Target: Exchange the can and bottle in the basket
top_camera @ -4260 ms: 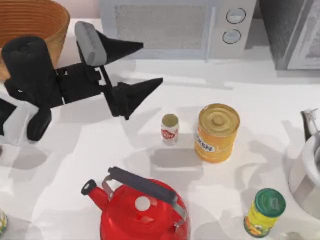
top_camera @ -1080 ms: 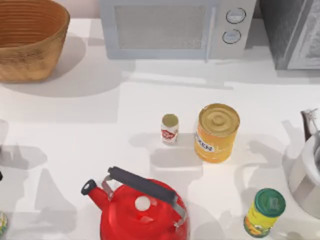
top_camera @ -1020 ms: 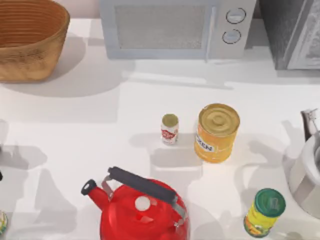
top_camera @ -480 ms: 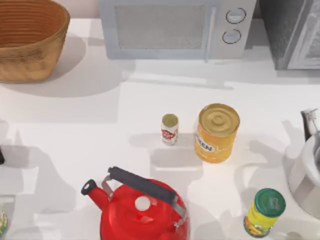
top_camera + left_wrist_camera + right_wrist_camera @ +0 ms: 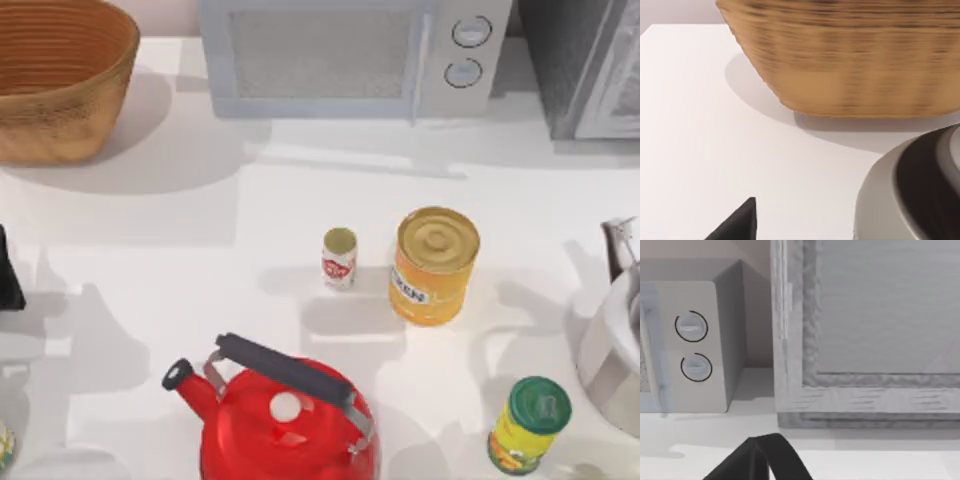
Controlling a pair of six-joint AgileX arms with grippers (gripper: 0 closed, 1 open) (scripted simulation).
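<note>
The wicker basket [image 5: 60,85] stands at the table's back left corner and looms close in the left wrist view [image 5: 855,60]. The small white bottle [image 5: 340,258] with a red label stands mid-table. The yellow can [image 5: 433,265] stands just right of it, a small gap between them. Both are on the table, outside the basket. A black piece of my left gripper [image 5: 8,272] pokes in at the left edge, well below the basket; one fingertip [image 5: 740,222] shows in the left wrist view. Both fingertips [image 5: 762,460] of my right gripper face the gap beside the microwave.
A red kettle [image 5: 275,410] sits at the front centre. A green-lidded yellow container [image 5: 530,425] stands front right, beside a grey vessel [image 5: 615,350]. The microwave [image 5: 350,55] and a grey cabinet [image 5: 590,65] line the back. A grey round object [image 5: 910,195] lies near the left gripper.
My left arm, which reached over the table beside the basket, pulled out past the left edge. In the last half second its black tip has come back in at that edge.
</note>
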